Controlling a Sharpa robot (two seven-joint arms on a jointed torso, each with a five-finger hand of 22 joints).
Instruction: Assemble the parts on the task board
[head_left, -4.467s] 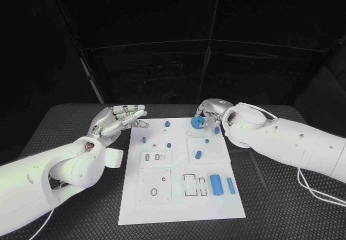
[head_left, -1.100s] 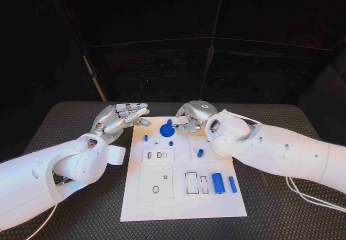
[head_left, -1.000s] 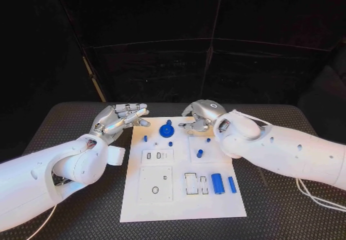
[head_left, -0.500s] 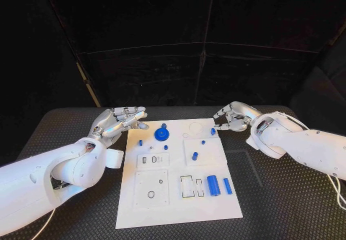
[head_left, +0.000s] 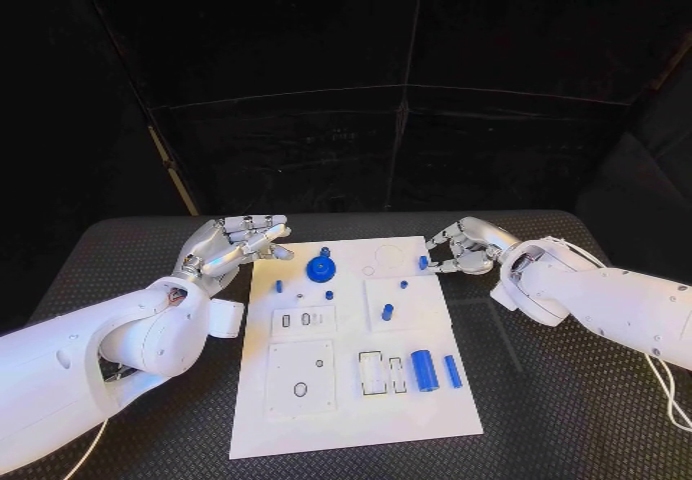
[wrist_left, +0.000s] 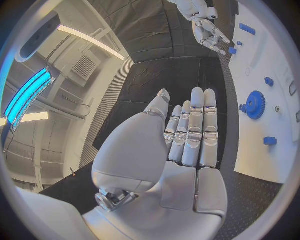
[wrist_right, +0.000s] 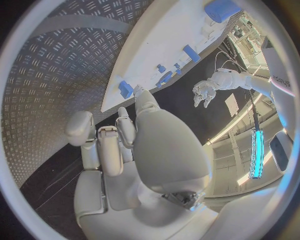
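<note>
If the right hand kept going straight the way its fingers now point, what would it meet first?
Most likely the small blue peg standing at the white task board's right edge: the right hand has its fingertips right beside it, pointing toward the board. Whether they already touch it is unclear.

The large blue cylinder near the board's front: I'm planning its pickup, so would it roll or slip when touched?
The large blue cylinder lies on its side on the flat white task board, so a sideways nudge would probably roll it. It looks smooth and rigid, so it may slip in a loose grasp.
</note>
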